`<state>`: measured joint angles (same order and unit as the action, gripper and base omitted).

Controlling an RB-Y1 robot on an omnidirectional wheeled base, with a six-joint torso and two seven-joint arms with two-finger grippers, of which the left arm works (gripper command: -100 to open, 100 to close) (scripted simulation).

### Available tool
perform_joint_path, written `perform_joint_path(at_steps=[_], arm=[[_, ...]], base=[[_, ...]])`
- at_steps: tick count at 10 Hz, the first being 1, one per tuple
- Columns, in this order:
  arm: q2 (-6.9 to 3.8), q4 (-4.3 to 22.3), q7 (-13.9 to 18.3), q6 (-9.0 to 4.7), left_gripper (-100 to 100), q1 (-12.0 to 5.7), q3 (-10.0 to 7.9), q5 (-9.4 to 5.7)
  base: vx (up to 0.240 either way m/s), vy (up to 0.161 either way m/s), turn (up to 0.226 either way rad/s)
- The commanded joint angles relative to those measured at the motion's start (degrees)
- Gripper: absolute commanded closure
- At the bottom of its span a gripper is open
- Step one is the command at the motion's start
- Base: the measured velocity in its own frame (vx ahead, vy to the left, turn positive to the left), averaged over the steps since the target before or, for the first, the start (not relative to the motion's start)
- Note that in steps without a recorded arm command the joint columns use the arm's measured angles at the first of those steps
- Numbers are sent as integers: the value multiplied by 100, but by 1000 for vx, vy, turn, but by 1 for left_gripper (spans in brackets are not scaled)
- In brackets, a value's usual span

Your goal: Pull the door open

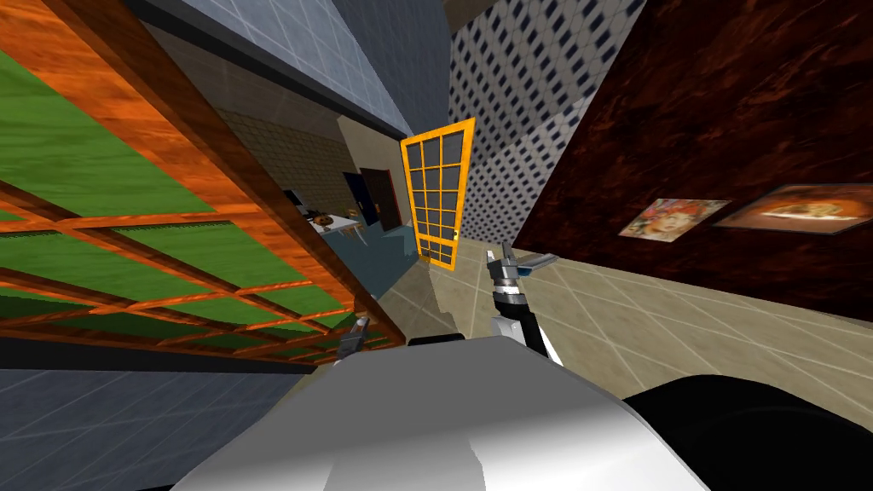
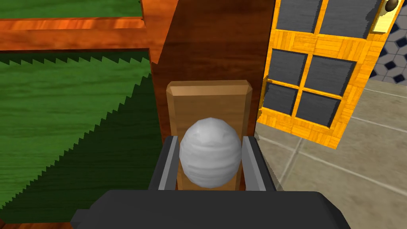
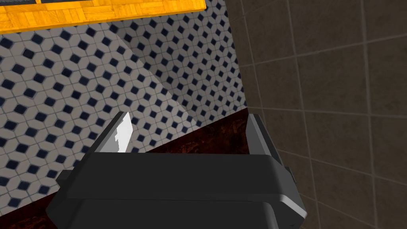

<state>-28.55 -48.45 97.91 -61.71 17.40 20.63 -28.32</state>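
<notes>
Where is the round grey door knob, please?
In the left wrist view, the round grey knob sits between the left gripper's fingers, on a tan wooden plate.

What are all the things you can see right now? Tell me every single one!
Near door: one, orange-brown wood frame with green panels, close on my left.
Round knob: one, pale grey, on the near door's tan plate.
Far door: one, yellow frame with dark panes, across the floor ahead.
Small knob: one, dark, at the far door's edge.
Pictures: two, orange-toned, on the dark red-brown wall to my right.
Patterned wall: one, white with dark blue diamonds, beside the far door.
Floor: one, beige tiles.
Left gripper: one, grey fingers on a dark box, shut on the round knob.
Right gripper: one, same colours, open, holding nothing.
</notes>
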Motion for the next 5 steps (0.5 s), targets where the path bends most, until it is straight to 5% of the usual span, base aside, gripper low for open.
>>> perform_joint_path(at_steps=[1, 5], arm=[[-36, 63, 72, -122, 100, 28, 56, 42], [-153, 224, 258, -400, 100, 63, 169, 131]], base=[[-191, 47, -134], [-198, 39, -125]])
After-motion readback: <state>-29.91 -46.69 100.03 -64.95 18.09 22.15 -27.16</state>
